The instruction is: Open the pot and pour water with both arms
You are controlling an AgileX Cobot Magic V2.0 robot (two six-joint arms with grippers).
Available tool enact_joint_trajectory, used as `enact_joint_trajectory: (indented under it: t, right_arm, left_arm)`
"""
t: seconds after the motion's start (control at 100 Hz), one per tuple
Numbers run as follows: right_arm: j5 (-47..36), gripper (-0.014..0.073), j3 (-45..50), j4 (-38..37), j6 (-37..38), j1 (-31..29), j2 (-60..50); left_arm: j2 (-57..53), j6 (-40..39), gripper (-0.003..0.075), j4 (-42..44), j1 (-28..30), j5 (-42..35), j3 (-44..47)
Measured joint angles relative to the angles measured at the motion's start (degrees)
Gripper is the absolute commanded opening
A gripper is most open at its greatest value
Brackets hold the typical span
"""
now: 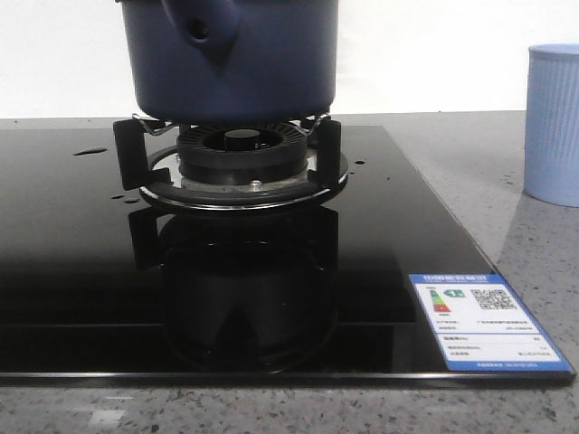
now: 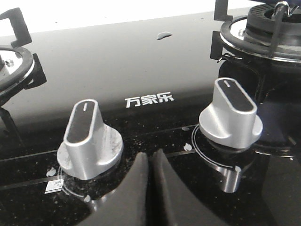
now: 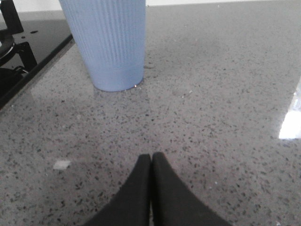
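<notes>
You have a dark blue pot (image 1: 231,59) sitting upright on the burner's black supports, its handle stub facing you and its top cropped from sight, while 1 ribbed pale blue cup (image 1: 553,124) stands upright on the grey counter well to its right.

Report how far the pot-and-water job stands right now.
The blue pot sits on the burner; its top is out of view, so lid state is unknown. The blue cup stands upright on the counter. Both grippers are shut, holding nothing. This fits either before or after pouring.

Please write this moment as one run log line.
pot: on burner | cup: upright on counter | left gripper: shut, empty | right gripper: shut, empty
</notes>
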Motion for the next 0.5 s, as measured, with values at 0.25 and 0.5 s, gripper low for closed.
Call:
enact_joint_trajectory:
  t: [0.25, 0.5]
  right_arm:
    - [0.13, -0.0074, 0.00, 0.00, -0.68, -0.09, 0.00]
    - [0.15, -0.0074, 0.00, 0.00, -0.68, -0.09, 0.00]
  left_arm:
    - [0.00, 0.00, -0.0019, 0.00, 0.00, 0.00, 0.00]
    - [0.00, 0.00, -0.0019, 0.00, 0.00, 0.00, 0.00]
